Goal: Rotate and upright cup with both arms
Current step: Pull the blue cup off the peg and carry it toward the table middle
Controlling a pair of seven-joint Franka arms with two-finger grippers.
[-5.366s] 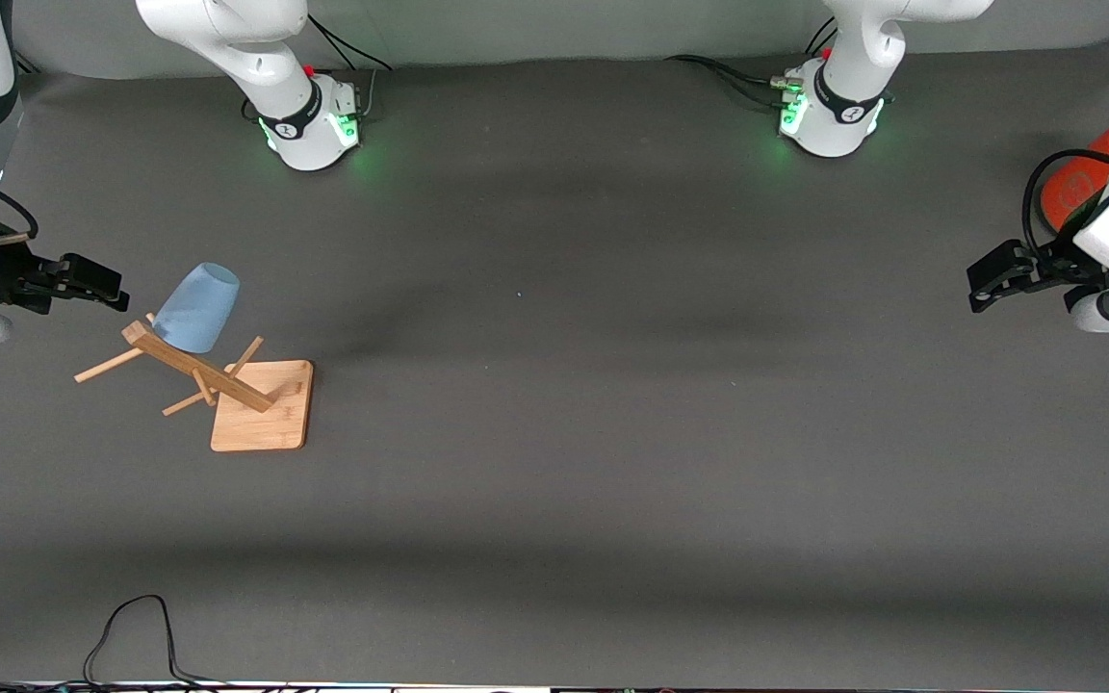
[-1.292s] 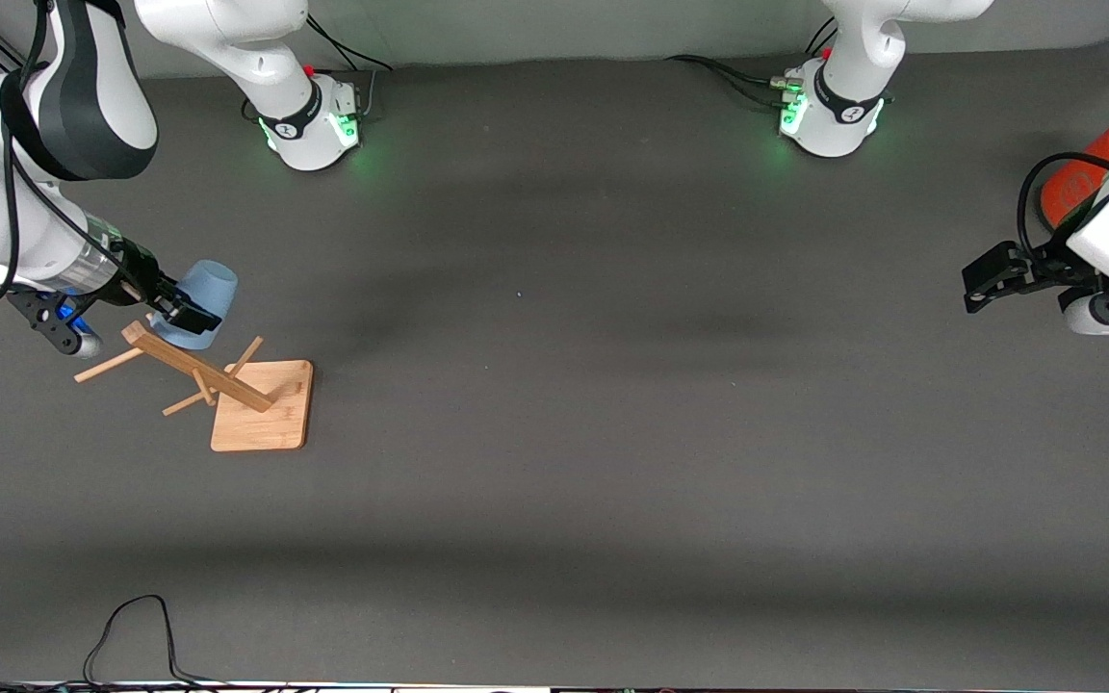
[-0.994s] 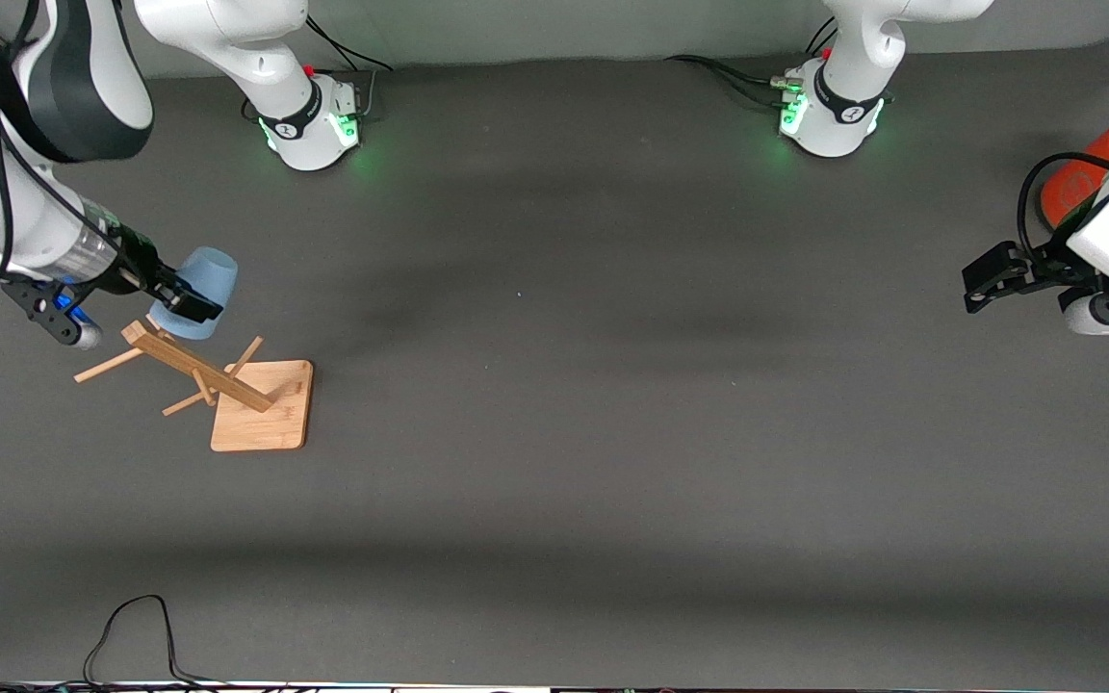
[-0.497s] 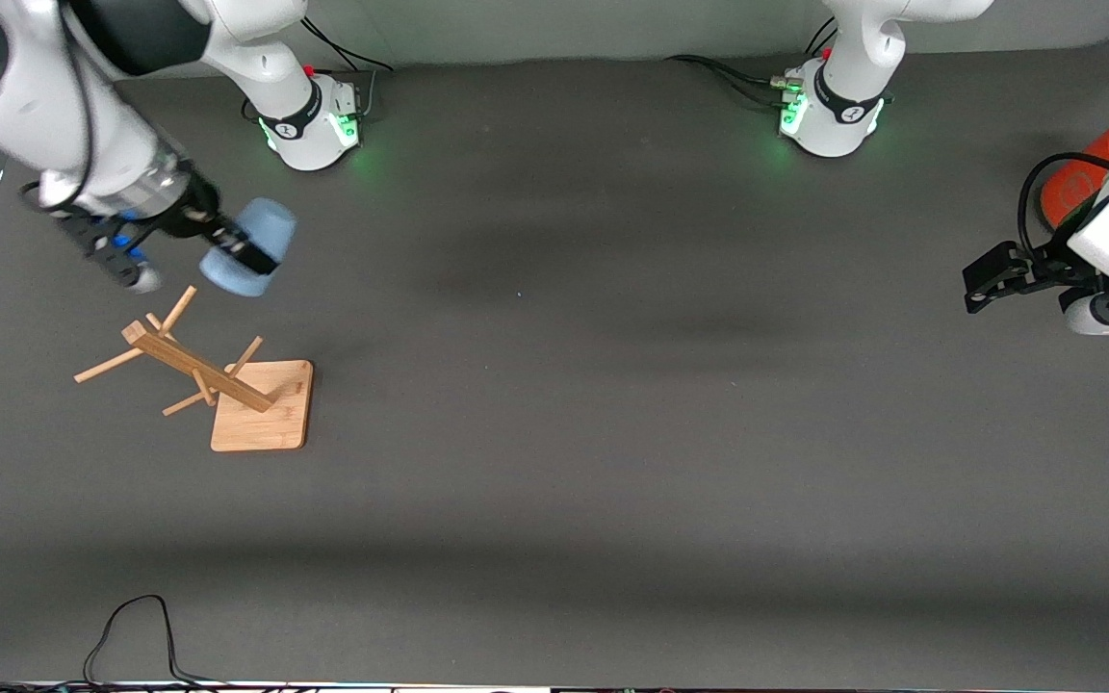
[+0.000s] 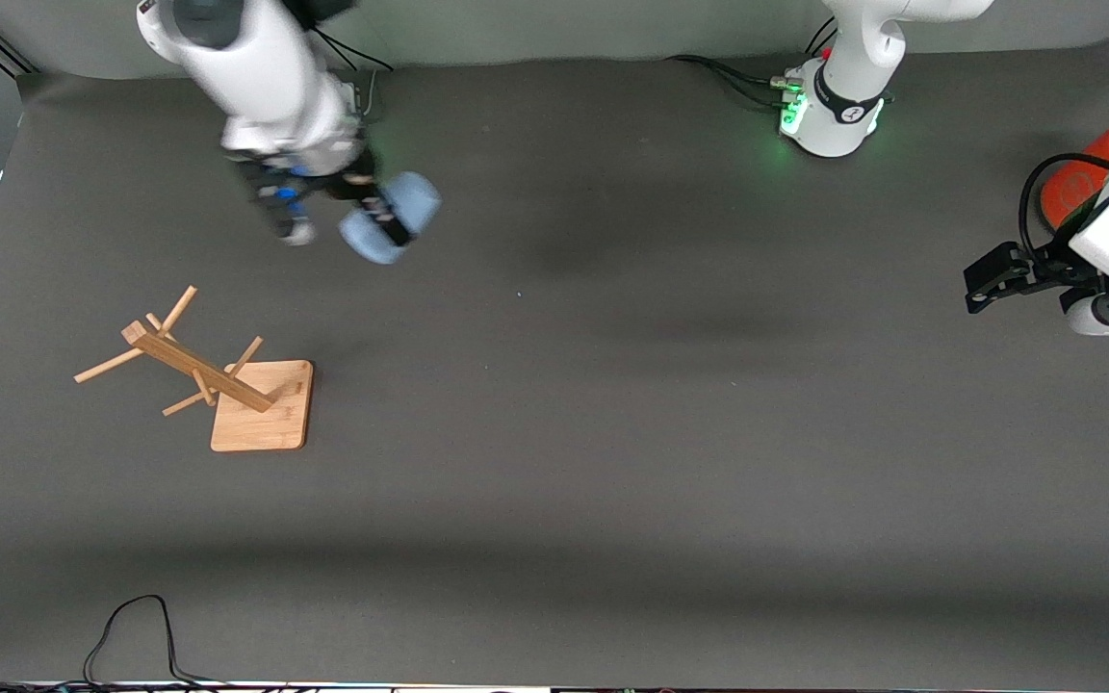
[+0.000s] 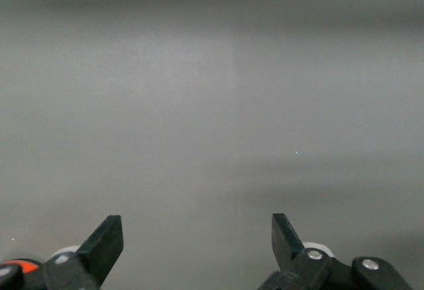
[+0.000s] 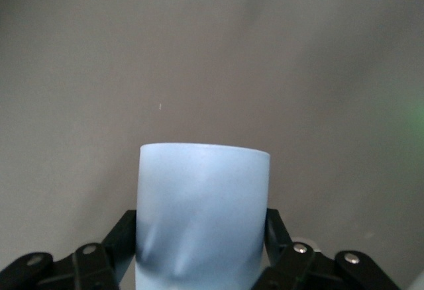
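Right gripper [image 5: 383, 214] clamps cup [image 5: 391, 218] in air, clear of wooden rack [image 5: 227, 385]; left gripper [image 5: 997, 277] waits, jaws spread, empty; handover and uprighting remain.

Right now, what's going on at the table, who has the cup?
The right gripper is shut on the light-blue cup, holding it tilted in the air over the bare mat near the right arm's base. The wooden rack stands with nothing on its pegs, nearer the front camera. The left gripper waits open at the left arm's end of the table, beside the orange-red can. The cup is not yet upright.
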